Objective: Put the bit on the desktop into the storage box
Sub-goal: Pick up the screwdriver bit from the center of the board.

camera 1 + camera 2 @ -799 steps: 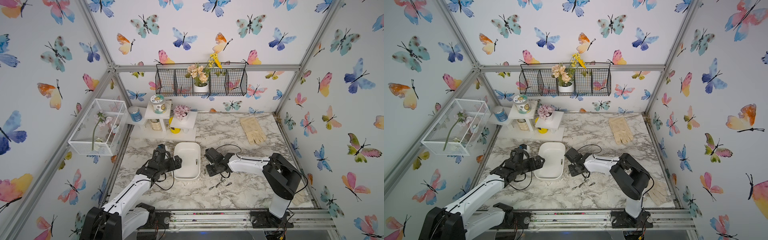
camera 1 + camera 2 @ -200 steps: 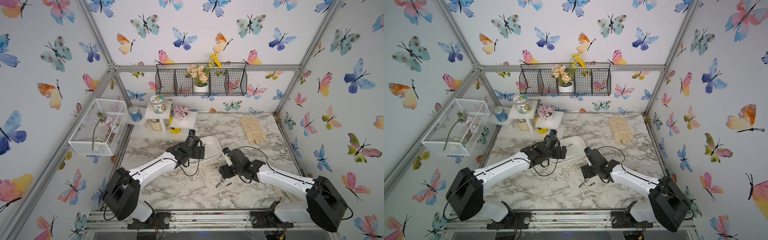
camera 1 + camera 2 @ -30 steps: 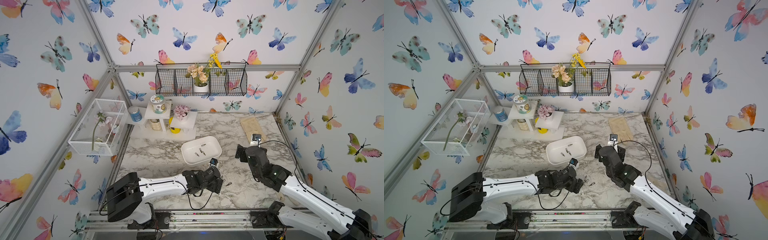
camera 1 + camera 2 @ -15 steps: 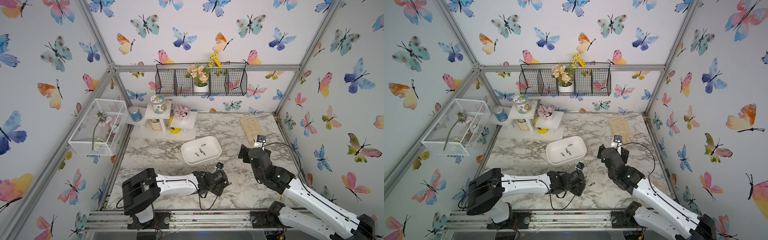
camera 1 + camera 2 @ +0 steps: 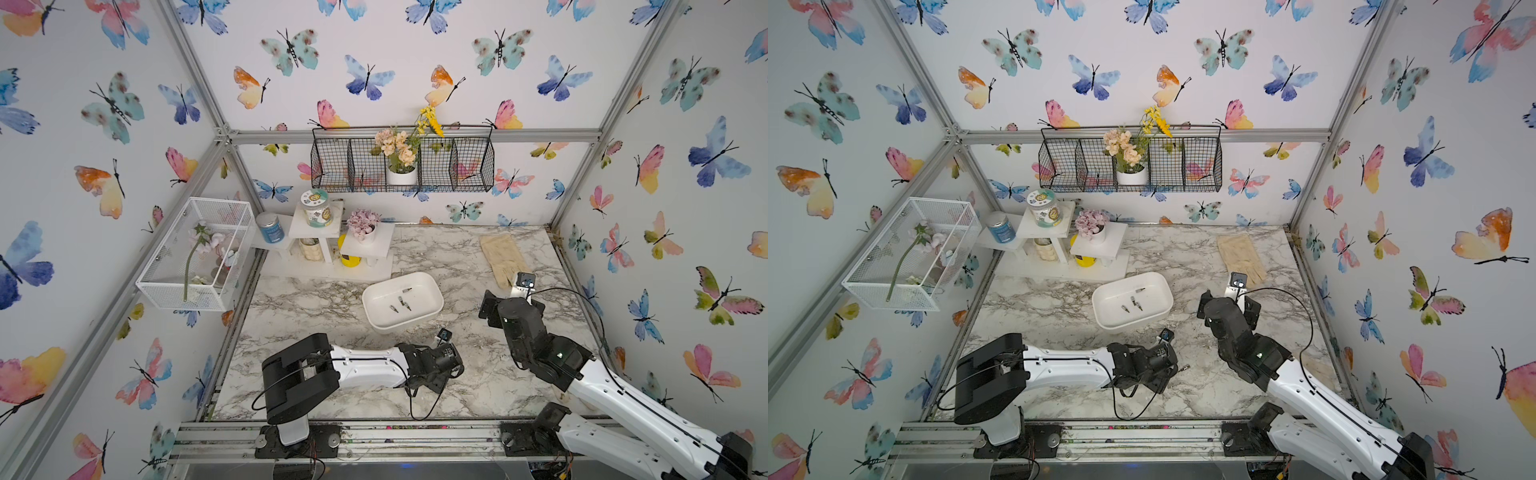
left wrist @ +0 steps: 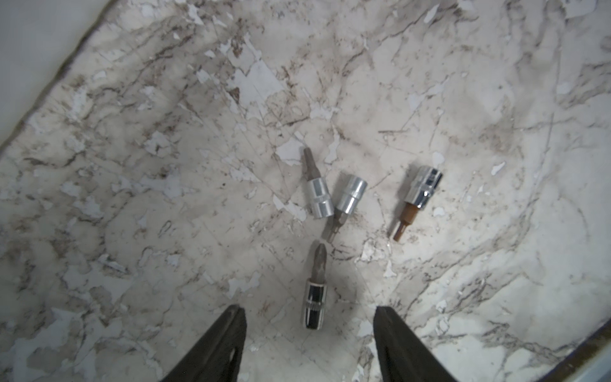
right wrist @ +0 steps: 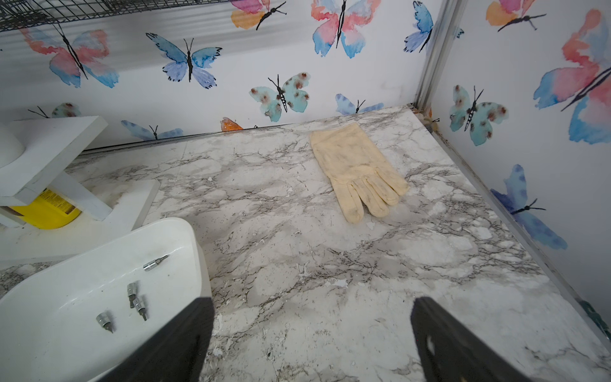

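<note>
— The marble-veined surface sits inside butterfly-papered walls. Where is the storage box?

— Near the middle, in front of the white shelves. The right wrist view shows four boxed bits lying on its floor.

— And loose on the surface?

— Four more, seen from the left wrist. There is a dark-socket bit, two silver bits close together and pointing opposite ways, and a rusty-shank bit a little apart.

— The left end effector?

— Released. Its fingers stand on either side of the dark-socket bit's socket end, with a gap on each side.

— The right end effector?

— Spread wide with nothing between its fingers, above the surface just beside the storage box. A cream glove lies beyond it, near the back corner.
</note>
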`<state>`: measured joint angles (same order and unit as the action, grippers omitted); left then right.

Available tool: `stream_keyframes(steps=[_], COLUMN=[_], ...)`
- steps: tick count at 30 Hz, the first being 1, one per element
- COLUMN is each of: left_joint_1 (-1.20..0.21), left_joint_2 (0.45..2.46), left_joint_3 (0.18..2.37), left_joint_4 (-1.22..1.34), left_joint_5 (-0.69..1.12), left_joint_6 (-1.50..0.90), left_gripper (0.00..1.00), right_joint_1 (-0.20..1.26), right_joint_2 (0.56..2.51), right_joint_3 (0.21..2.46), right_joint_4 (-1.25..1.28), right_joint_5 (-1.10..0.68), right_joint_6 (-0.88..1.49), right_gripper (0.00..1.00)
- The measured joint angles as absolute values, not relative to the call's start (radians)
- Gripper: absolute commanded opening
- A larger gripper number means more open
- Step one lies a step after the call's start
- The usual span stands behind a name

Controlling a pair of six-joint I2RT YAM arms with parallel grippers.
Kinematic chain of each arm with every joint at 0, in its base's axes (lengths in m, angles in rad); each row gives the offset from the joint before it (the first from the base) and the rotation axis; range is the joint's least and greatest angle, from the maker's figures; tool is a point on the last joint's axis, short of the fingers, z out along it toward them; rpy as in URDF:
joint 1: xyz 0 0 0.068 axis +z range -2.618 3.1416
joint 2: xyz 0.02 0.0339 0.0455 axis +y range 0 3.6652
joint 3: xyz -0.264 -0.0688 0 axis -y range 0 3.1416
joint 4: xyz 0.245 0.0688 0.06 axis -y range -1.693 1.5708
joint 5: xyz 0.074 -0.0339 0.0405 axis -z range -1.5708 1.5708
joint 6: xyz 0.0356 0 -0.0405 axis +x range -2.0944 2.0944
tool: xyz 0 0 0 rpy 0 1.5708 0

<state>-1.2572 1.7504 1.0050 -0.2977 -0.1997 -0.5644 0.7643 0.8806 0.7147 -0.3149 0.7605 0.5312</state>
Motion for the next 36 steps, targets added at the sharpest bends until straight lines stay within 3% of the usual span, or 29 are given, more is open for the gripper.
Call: stream_keyframes(steps=[24, 36], left_joint_1=[-1.257, -1.257], left_joint_2=[1.798, 1.808], left_joint_3=[1.026, 1.04], left_joint_4=[-0.305, -0.318], left_joint_5=[-0.2, -0.202], left_joint_6=[-0.546, -0.544], left_gripper=[0.29, 0.18], right_joint_1=[0.764, 0.764], right_joint_2=[0.881, 0.88], right_joint_3=[0.713, 0.713], right_joint_4=[-0.315, -0.315], right_joint_5=[0.76, 0.76], right_joint_6=[0.531, 0.532], right_gripper=[0.98, 0.98])
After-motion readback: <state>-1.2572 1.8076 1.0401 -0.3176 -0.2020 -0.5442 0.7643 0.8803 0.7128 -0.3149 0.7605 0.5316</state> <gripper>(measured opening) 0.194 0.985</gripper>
